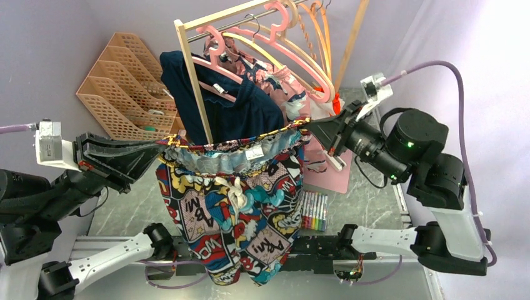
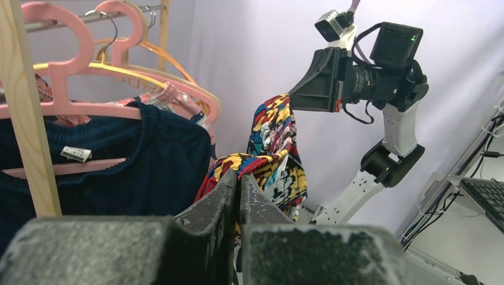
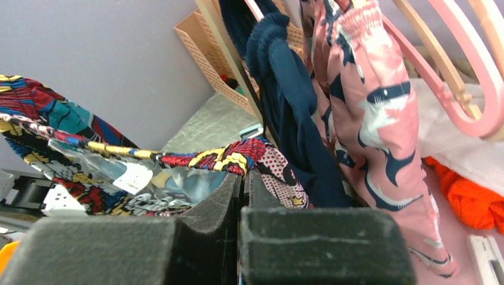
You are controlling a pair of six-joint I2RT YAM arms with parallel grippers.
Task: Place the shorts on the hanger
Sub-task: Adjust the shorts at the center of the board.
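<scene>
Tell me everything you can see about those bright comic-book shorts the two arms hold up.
The shorts are soft printed fabric: comic panels in red, teal, yellow, black and white, with lettering. They hang in the air, waistband stretched open between the left tool and the right tool, each shut on one end of it. A white drawstring dangles at the front, a white label shows inside, and the legs droop freely. A navy garment hangs close behind.
</scene>
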